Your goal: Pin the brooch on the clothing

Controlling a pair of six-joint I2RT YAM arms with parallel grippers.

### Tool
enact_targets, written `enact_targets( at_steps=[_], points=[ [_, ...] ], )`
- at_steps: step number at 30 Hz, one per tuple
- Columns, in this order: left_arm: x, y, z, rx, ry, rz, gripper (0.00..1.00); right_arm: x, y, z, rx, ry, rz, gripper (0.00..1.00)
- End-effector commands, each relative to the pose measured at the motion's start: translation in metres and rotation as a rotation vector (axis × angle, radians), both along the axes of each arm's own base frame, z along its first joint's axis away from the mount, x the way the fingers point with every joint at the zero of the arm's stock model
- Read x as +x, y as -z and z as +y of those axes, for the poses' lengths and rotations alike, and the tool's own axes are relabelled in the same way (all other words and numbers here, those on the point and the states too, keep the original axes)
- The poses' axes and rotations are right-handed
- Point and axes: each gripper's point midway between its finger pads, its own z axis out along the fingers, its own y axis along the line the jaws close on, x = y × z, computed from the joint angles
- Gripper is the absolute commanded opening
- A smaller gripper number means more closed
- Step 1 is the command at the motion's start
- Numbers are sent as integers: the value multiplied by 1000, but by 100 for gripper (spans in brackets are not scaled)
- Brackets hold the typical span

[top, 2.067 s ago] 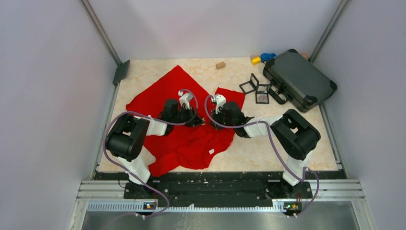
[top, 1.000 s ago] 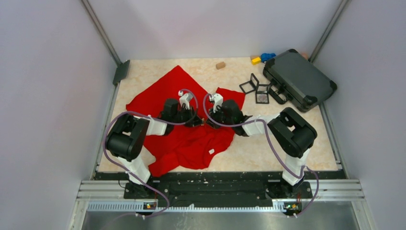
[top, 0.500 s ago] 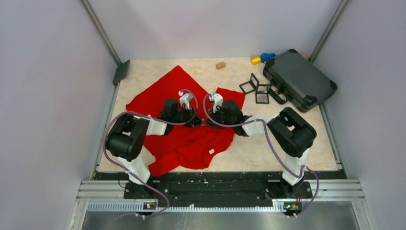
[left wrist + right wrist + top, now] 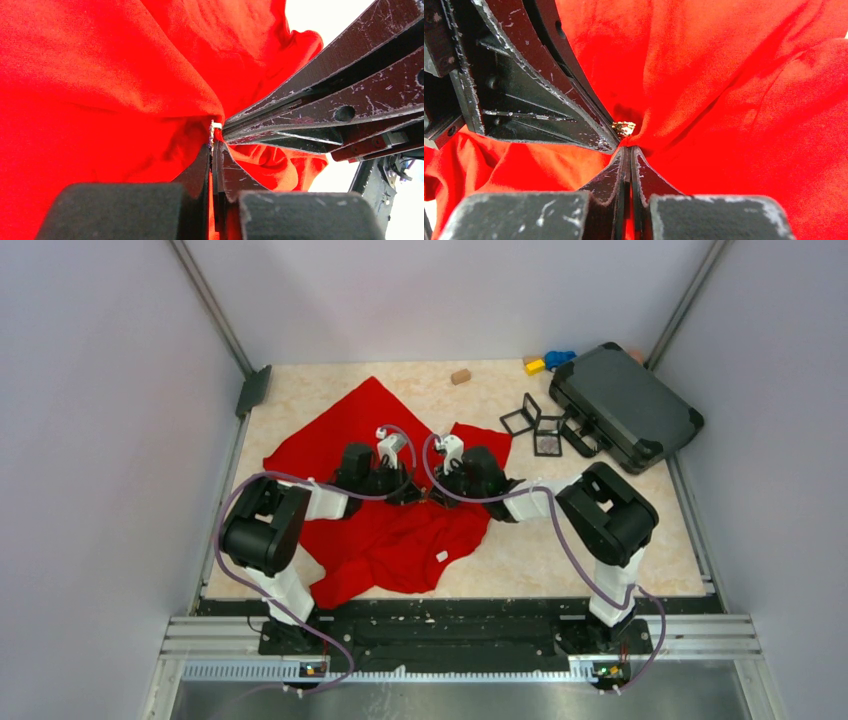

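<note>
The clothing [image 4: 345,435] is a bright red garment spread over the left and middle of the table, with a small white tag [image 4: 441,556] near its front. My left gripper [image 4: 414,496] and right gripper [image 4: 433,496] meet tip to tip over a raised fold of it. In the left wrist view my left gripper [image 4: 214,144] is shut, with the small gold and silver brooch [image 4: 215,126] at its tips. In the right wrist view my right gripper [image 4: 630,149] is shut on a pinched fold of the clothing [image 4: 734,100], and the brooch [image 4: 624,128] sits just above its tips, against the left fingers [image 4: 549,110].
A black case [image 4: 625,405] lies at the back right with black square frames [image 4: 535,425] beside it. A tan block [image 4: 460,375] and yellow [image 4: 535,366] and blue [image 4: 560,358] blocks lie along the back edge. A black bracket [image 4: 253,390] sits at the back left corner.
My right gripper has crept a little left, closing the gap to the left gripper's tips. The left arm and the clothing have barely moved.
</note>
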Motion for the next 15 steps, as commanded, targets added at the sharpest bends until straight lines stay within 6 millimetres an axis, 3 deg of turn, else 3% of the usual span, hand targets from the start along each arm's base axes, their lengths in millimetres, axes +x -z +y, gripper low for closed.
enact_targets(
  at_steps=[1, 8, 15],
  points=[
    [-6, -26, -20, -72, 130, -54, 0, 15, -26, 18, 61, -47, -76, 0],
    [0, -16, -18, -45, 90, -10, 0, 10, -25, 17, 61, -60, -76, 0],
    [-5, -21, -21, -62, 128, -22, 0, 14, -21, 16, 47, -36, -63, 0]
  ],
)
